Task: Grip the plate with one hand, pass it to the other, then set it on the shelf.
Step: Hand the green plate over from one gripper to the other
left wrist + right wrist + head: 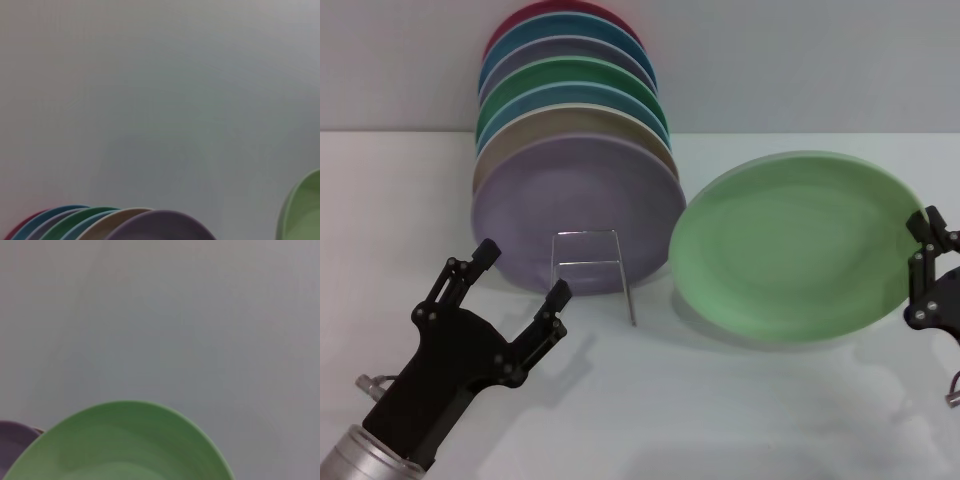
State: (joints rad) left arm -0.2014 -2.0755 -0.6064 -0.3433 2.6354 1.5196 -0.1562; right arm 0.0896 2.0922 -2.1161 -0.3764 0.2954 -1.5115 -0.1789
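Bare table (720,400) out front is wide open – rack (592,268) slot looks empty, in front of lilac plate (575,210) and left of mint plate (790,245), I think.

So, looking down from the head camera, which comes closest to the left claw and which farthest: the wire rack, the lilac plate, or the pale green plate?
From the left claw, low on the left, open:
1. Wire rack, just right of its fingertips. The lilac plate, directly behind, is too close to call against it.
2. Pale green plate, far right, tilted up, its edge at the right claw.
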